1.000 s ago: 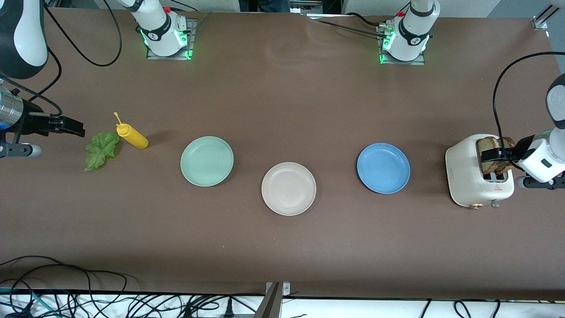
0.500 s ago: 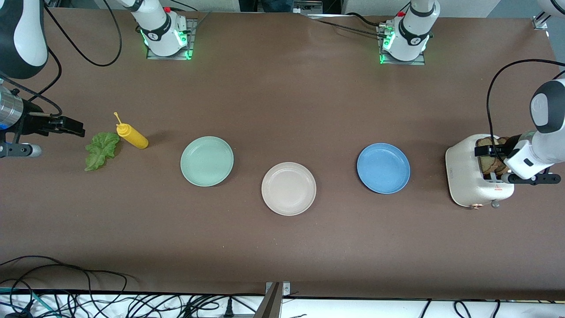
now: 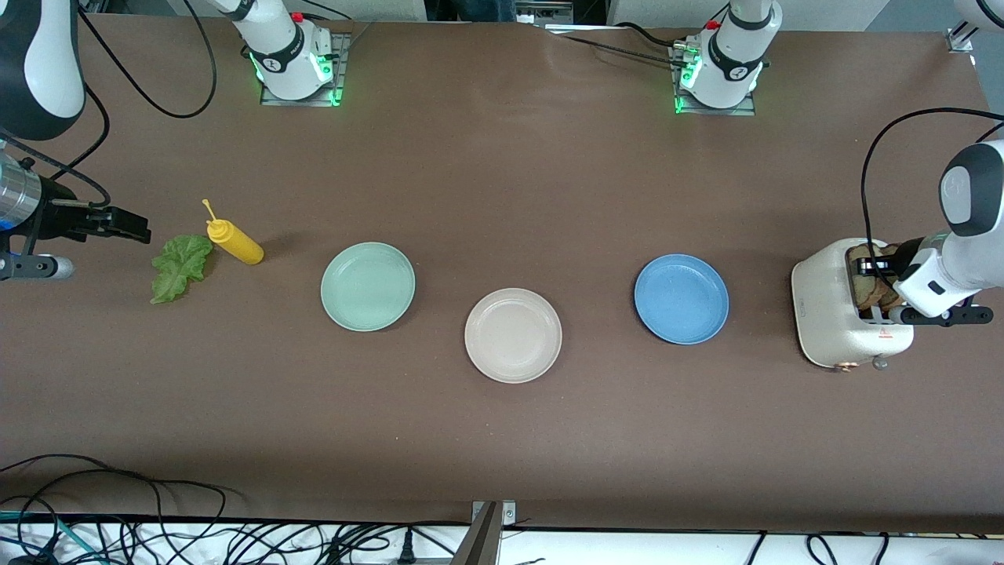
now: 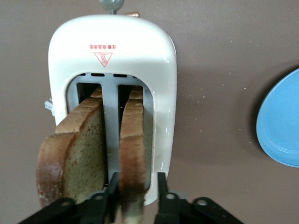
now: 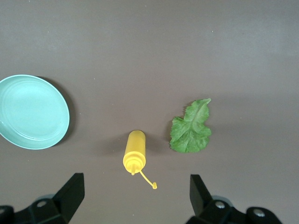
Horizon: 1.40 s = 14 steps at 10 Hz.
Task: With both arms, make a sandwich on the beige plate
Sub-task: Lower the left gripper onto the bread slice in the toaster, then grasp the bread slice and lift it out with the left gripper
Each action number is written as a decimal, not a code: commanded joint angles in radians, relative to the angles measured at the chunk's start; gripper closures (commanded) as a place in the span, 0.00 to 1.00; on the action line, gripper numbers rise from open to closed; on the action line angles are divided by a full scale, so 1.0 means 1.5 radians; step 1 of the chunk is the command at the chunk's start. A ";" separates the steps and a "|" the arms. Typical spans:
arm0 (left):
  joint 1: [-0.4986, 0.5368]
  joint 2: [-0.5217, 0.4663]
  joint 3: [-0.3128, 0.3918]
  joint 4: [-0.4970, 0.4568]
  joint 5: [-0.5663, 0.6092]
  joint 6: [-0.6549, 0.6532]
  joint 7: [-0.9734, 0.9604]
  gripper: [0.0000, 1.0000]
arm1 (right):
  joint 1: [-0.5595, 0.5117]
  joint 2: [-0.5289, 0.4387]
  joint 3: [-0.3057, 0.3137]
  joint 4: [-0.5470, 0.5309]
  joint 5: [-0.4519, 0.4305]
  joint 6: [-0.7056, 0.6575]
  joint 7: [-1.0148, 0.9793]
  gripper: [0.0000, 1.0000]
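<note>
I see left tool [image 4: 135,196] closing around brown bread slice [image 4: 133,154] in white toaster [image 4: 112,46]; right tool [image 5: 135,193] apart, waiting over worktop; round beige plate [image 3: 513,335] bare, all assembly left.

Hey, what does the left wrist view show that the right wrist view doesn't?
Only the left wrist view: the white toaster with two bread slices, the left hand closing around the bread slice in one slot, and the blue plate's edge. Only the right wrist view: the open right hand over the mustard bottle, lettuce leaf and mint green plate. Both share the brown table.
</note>
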 commanded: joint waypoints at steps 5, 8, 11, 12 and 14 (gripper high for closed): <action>0.006 -0.027 -0.005 0.009 0.017 -0.011 -0.015 1.00 | -0.004 -0.003 0.000 0.005 0.012 -0.003 -0.001 0.00; 0.005 -0.046 -0.007 0.010 0.021 -0.018 -0.013 1.00 | -0.004 -0.003 -0.001 0.005 0.012 -0.003 -0.001 0.00; -0.003 -0.050 -0.013 0.078 0.022 -0.097 -0.010 1.00 | -0.004 -0.003 -0.001 0.005 0.012 -0.003 -0.001 0.00; -0.007 -0.050 -0.022 0.107 0.022 -0.126 -0.010 1.00 | -0.003 -0.003 -0.001 0.006 0.012 -0.003 -0.001 0.00; -0.008 -0.050 -0.051 0.157 0.013 -0.166 -0.009 1.00 | -0.004 -0.003 0.000 0.005 0.012 -0.003 -0.001 0.00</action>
